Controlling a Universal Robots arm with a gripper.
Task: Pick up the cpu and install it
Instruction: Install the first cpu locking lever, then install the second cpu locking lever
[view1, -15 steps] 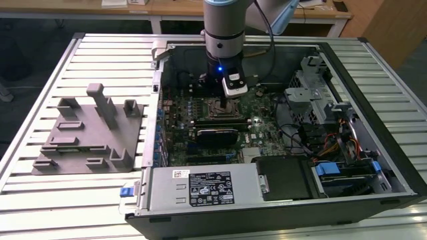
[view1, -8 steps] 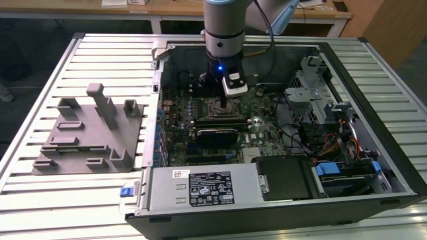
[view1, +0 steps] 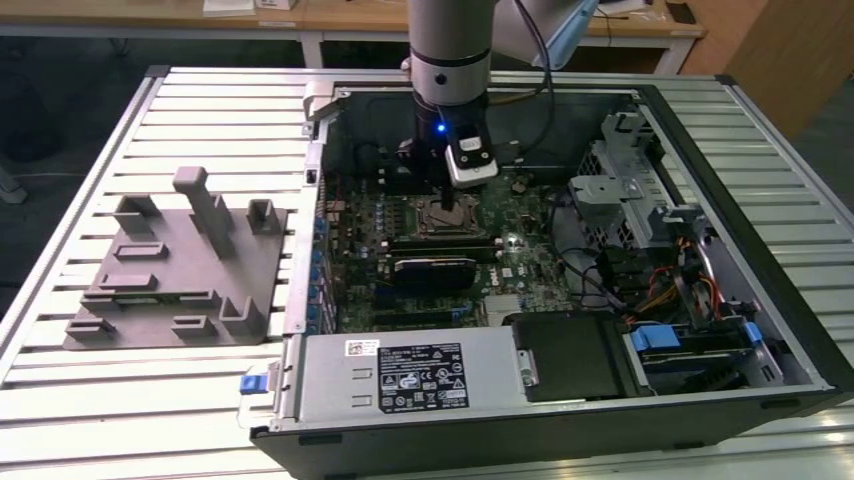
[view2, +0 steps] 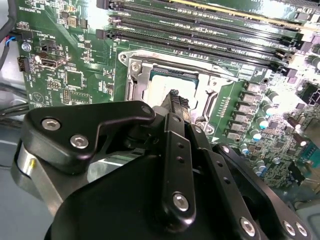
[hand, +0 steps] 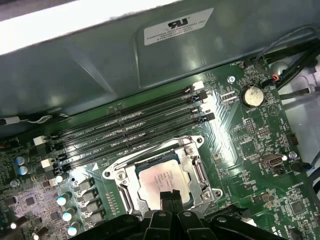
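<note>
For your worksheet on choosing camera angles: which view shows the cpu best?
The first wrist view: the cpu lies in the socket with most of its shiny top visible. In the second wrist view the end effector covers much of the cpu. In the exterior view it is small, with the fingertips overlapping it.

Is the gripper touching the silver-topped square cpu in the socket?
Cannot tell. In the first wrist view the gripper tips overlap the silver-topped square cpu lying in the socket, but no gap or contact shows plainly.

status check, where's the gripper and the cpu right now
Black gripper fingertips together, low over the socket. Shiny silver square cpu lying in metal-framed socket, inside open computer case. Nothing obstructing.
</note>
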